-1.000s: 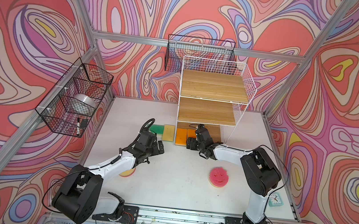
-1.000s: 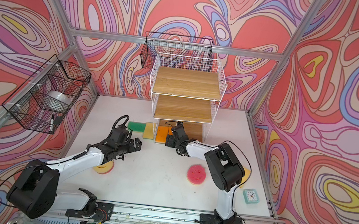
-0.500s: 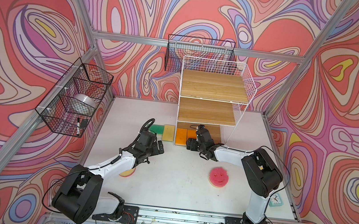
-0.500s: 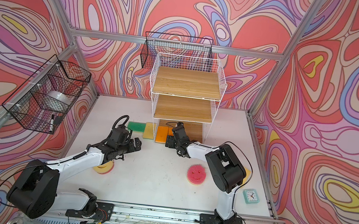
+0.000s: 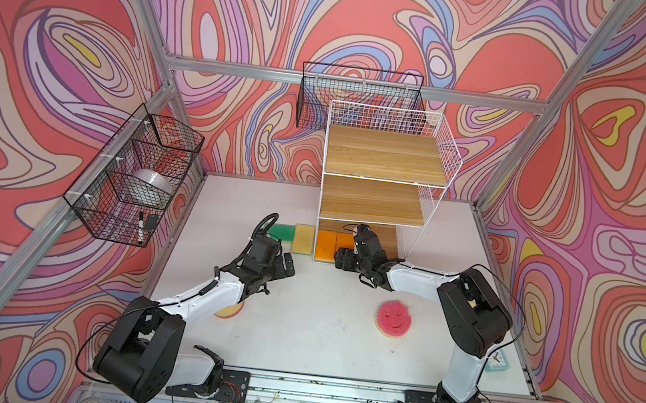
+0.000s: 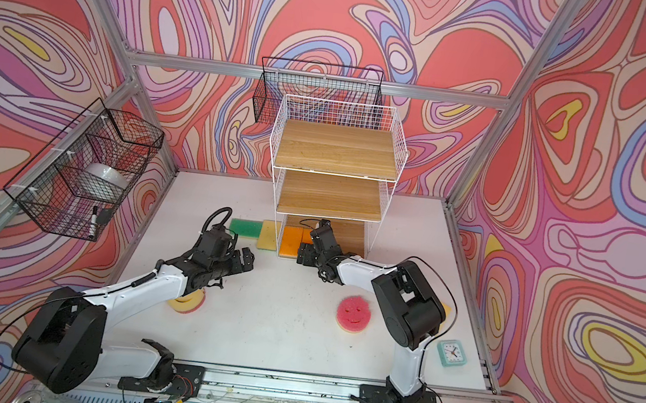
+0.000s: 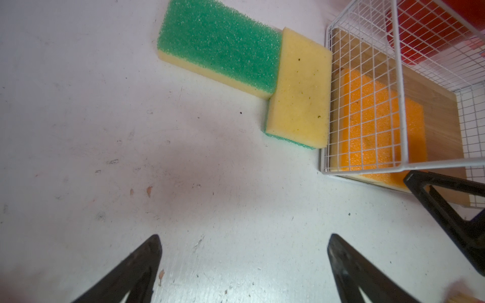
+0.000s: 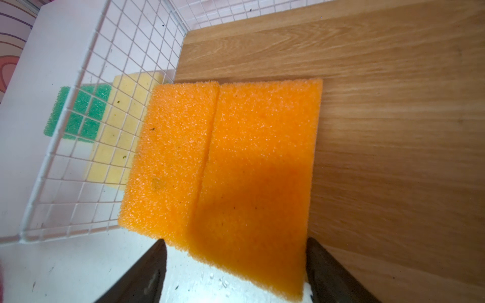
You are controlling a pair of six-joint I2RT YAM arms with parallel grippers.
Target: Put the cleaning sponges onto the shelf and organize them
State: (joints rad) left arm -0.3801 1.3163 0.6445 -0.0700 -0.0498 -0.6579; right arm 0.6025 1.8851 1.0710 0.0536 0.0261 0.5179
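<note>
Low at the front of the shelf (image 5: 385,156), my right gripper (image 8: 236,244) has its jaws spread wide, one on either side of the near end of an orange sponge (image 8: 262,170). I cannot see them squeezing it. That pad lies flat on the bottom board, edge to edge with a second orange sponge (image 8: 170,162) beside the wire side. My left gripper (image 7: 244,241) hovers over the bare table (image 5: 317,336) with its fingers wide apart and nothing between them. Just outside the wire lies a yellow-side-up sponge (image 7: 301,89), touching the grid, with a green-faced sponge (image 7: 220,49) butted against it. A pink smiley sponge (image 5: 394,319) rests on the table near my right arm, while a round sponge (image 6: 186,302) lies half hidden beneath my left arm.
</note>
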